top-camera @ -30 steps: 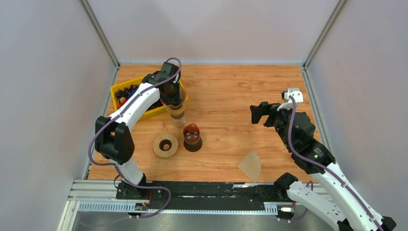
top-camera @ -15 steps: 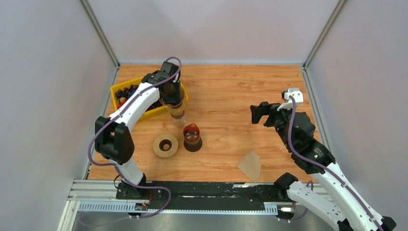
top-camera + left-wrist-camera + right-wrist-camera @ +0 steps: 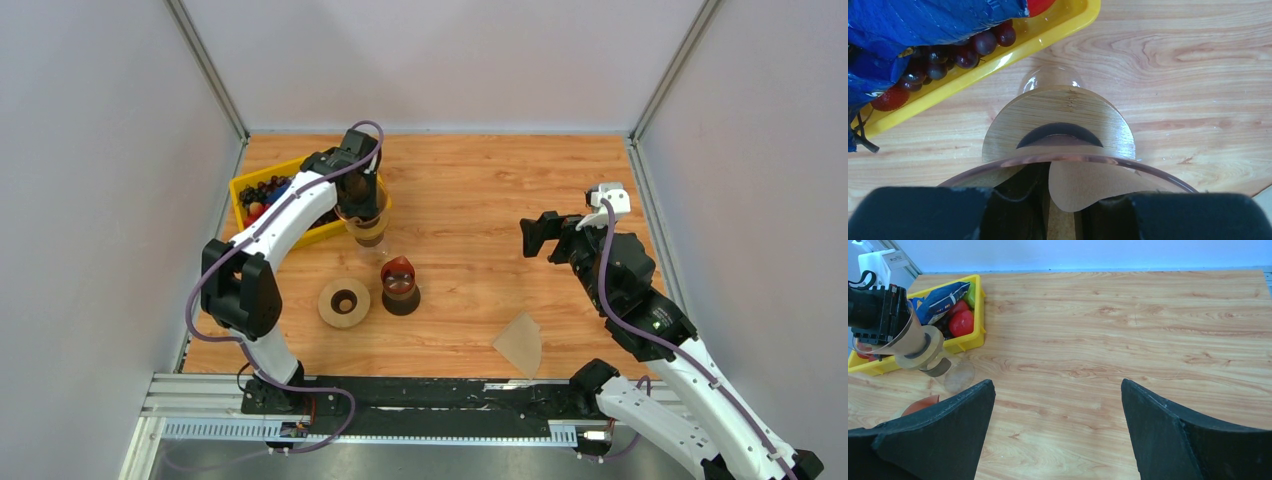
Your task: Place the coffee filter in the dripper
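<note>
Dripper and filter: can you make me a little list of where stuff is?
dripper: upright beside the yellow tray, the left fingers down inside it
coffee filter: in the dripper, at the left fingers; a spare one flat on the table by its near edge, untouched
right fingers: wide open, empty
filter in dripper: yes, left fingers still at it

Orange-brown wood-grain table [image 3: 480, 190], bright yellow tray [image 3: 1070, 17], dark purple grapes [image 3: 965, 50], blue bag [image 3: 923, 20], light-tan coffee filter [image 3: 522, 343], clear pinkish dripper [image 3: 905, 342] with tan wooden collar [image 3: 1058, 117].

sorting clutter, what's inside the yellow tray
Dark grapes, red fruit and a crumpled blue bag lie in the yellow tray. The bag covers whatever sits beneath it.
</note>
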`<state>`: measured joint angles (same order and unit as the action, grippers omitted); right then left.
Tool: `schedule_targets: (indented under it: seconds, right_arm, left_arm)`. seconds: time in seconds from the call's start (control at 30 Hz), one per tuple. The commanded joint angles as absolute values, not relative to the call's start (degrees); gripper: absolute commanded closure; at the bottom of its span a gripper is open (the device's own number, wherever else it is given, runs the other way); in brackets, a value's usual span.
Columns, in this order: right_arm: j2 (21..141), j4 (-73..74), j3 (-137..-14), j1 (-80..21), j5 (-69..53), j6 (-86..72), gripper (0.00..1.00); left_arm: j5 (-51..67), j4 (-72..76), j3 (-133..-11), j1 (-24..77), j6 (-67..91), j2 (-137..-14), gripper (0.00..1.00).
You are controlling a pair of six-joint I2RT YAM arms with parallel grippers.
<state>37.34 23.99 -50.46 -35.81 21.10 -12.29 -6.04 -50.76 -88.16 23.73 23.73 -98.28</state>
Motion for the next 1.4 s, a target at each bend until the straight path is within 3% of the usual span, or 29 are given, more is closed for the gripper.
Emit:
schedule_targets:
  seconds: [0.0, 0.7, 0.93, 1.0, 1.07, 1.37]
  right_arm:
    - [37.13, 24.05, -50.23, -35.68, 22.07, -11.52, 0.00]
    - [37.10, 24.11, -50.82, -35.68, 22.07, -11.40, 0.00]
    - [36.94, 24.14, -51.31, -35.64, 22.95, -11.59, 0.00]
    - [36.94, 24.09, -51.52, -35.63, 23.46, -11.77, 0.00]
    - [36.85, 24.20, -51.77, -35.68, 24.69, -12.41, 0.00]
    - [37.61, 28.52, -53.19, -35.59, 44.41, -18.89, 0.00]
  left_arm:
    - [-6.91, -52.41, -91.23, 24.89, 23.31, -98.83, 0.71]
    - [-8.74, -54.44, -96.64, 25.43, 22.15, -92.70, 0.52]
    - [-7.59, -52.71, -97.56, 25.64, 21.74, -85.50, 0.36]
    - [-8.05, -51.34, -97.04, 25.61, 21.82, -81.59, 0.27]
    - [-9.74, -50.11, -95.81, 25.63, 22.21, -78.42, 0.04]
    - [-35.61, -46.32, -84.29, 20.46, 29.01, -64.43, 0.00]
